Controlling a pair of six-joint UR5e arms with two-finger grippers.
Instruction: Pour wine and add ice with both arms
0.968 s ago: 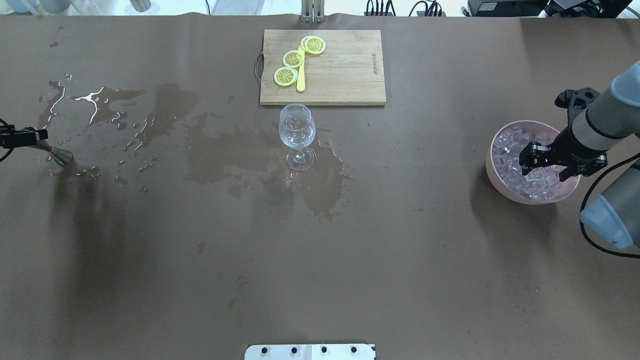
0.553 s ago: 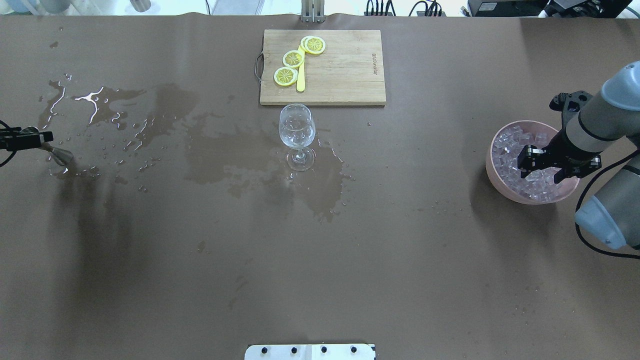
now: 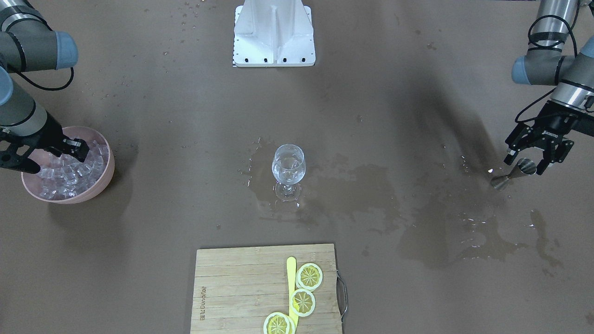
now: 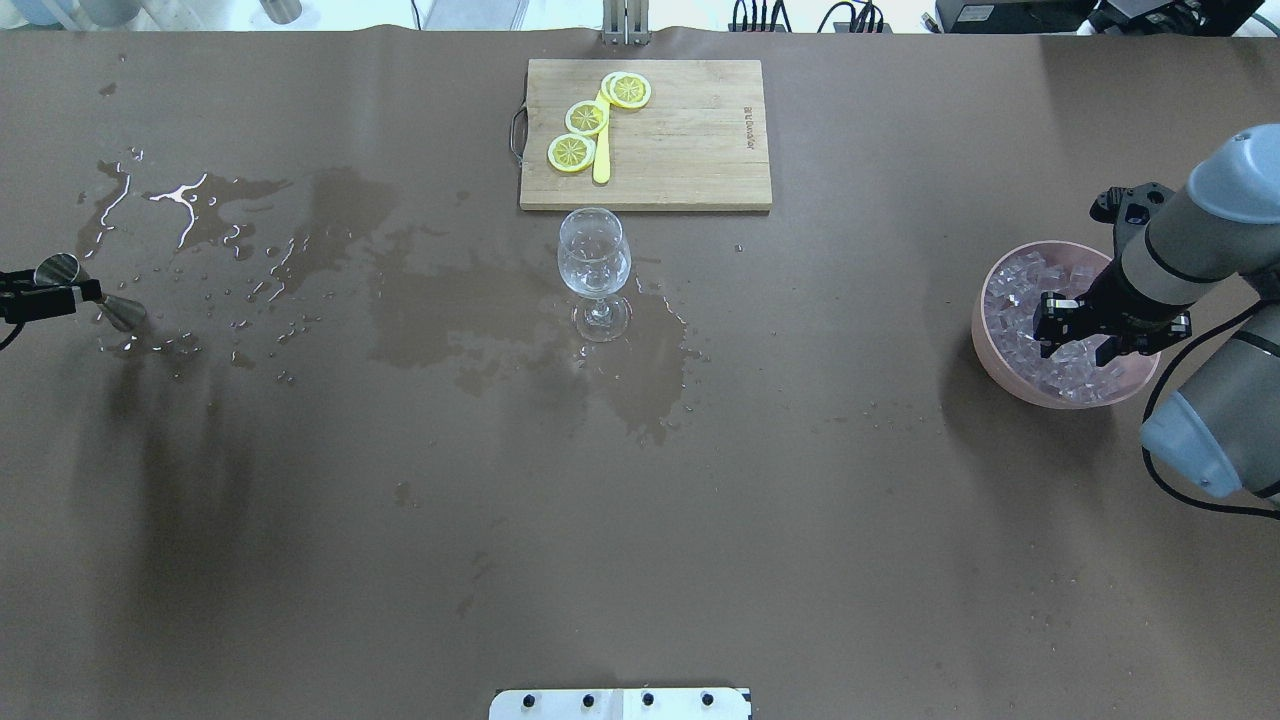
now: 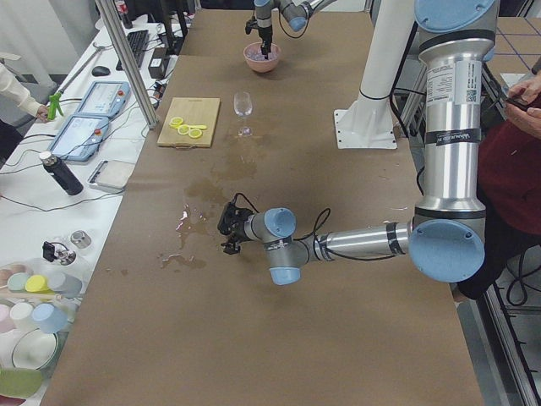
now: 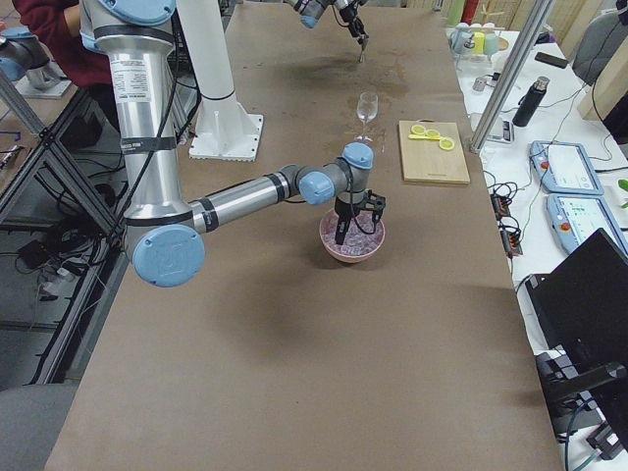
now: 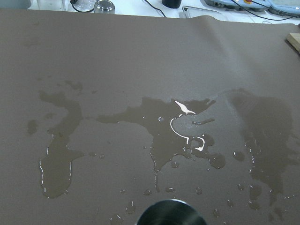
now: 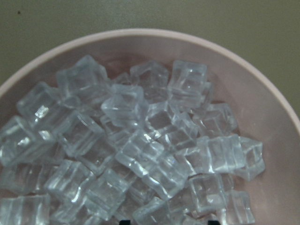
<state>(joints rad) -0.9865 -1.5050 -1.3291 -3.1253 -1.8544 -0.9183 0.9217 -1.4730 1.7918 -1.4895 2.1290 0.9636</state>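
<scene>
The wine glass (image 4: 594,265) (image 3: 288,168) stands upright mid-table with a little clear liquid in its bowl. My right gripper (image 4: 1080,340) (image 3: 51,157) is open, its tips low over the ice cubes (image 4: 1015,300) (image 8: 140,150) in the pink bowl (image 4: 985,350) (image 3: 109,171). It grips nothing. My left gripper (image 4: 40,298) (image 3: 525,162) is at the table's far left. Its jaws are spread either side of a metal jigger (image 4: 125,313) (image 3: 515,174) that stands on the wet paper. The jigger's rim shows at the bottom of the left wrist view (image 7: 171,213).
A wooden cutting board (image 4: 680,140) (image 3: 241,287) with lemon slices (image 4: 586,117) and a yellow stick lies just behind the glass. Water spills (image 4: 220,220) (image 7: 178,131) spread from the far left to the glass's foot. The white base block (image 3: 274,32) sits at the robot's edge.
My right gripper has shifted a little further into the bowl. My left gripper has shifted toward me off the jigger's top, so its upper cup now shows. The jigger's base has stayed put.
</scene>
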